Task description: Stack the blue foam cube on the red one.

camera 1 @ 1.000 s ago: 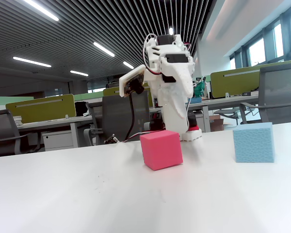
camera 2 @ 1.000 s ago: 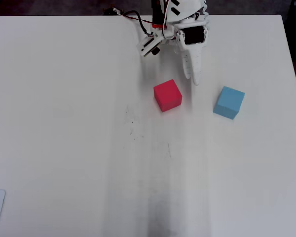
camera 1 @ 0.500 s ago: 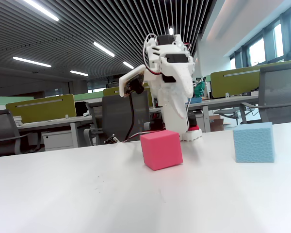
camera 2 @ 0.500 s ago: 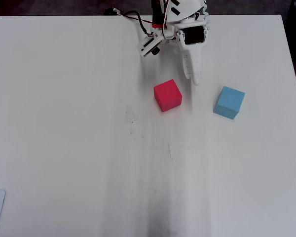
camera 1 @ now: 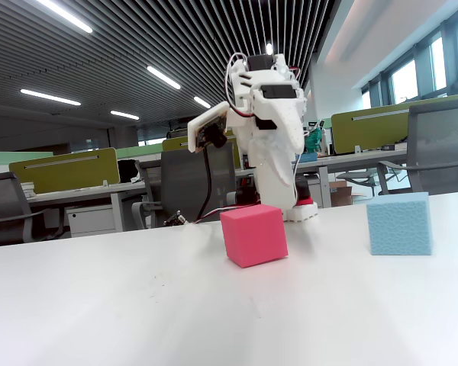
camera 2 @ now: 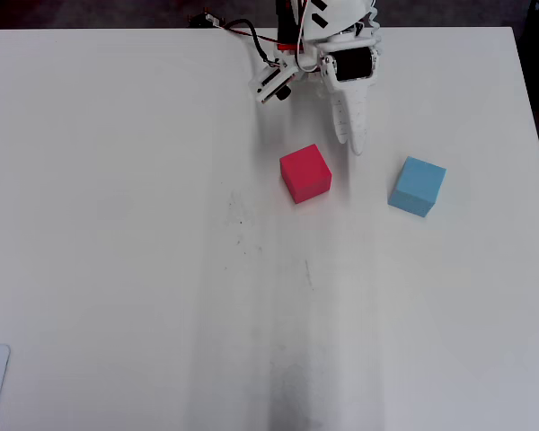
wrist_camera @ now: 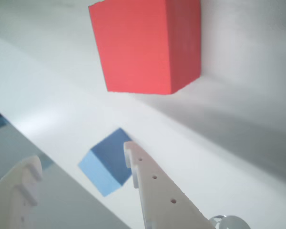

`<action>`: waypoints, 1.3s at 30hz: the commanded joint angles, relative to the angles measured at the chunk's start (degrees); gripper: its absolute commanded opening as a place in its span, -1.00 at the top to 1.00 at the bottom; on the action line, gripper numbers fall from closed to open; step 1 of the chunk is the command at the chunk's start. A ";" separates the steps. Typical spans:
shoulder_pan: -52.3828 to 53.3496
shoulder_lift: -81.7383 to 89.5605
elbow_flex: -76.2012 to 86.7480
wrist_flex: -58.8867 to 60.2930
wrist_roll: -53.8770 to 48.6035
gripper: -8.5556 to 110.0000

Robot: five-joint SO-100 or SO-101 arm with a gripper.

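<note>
- The red cube (camera 2: 305, 173) sits on the white table (camera 2: 117, 224) a little above the middle of the overhead view, resting flat and touching nothing else
- The blue cube (camera 2: 418, 186) lies well apart from it, at about 3 o'clock from the red cube in that view, turned slightly askew to the table's edges
- The gripper (camera 2: 355, 144) hangs at about 1 o'clock from the red cube, near it without touching, its tip pointing toward 6 o'clock
- In the wrist view two white fingers (wrist_camera: 152, 186) stand apart with a clear gap between them, holding nothing; the blue cube (wrist_camera: 107, 164) shows between them and the red cube (wrist_camera: 143, 45) fills the top
- From the low fixed view the red cube (camera 1: 253, 234) stands in front of the arm (camera 1: 271, 137), and the blue cube (camera 1: 399, 223) is far off at 3 o'clock
</note>
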 commanded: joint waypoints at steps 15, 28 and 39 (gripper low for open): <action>5.19 -18.90 -24.70 4.83 -23.64 0.43; -0.44 -52.65 -52.38 12.39 -38.94 0.35; -4.22 -68.38 -56.87 15.03 -47.55 0.32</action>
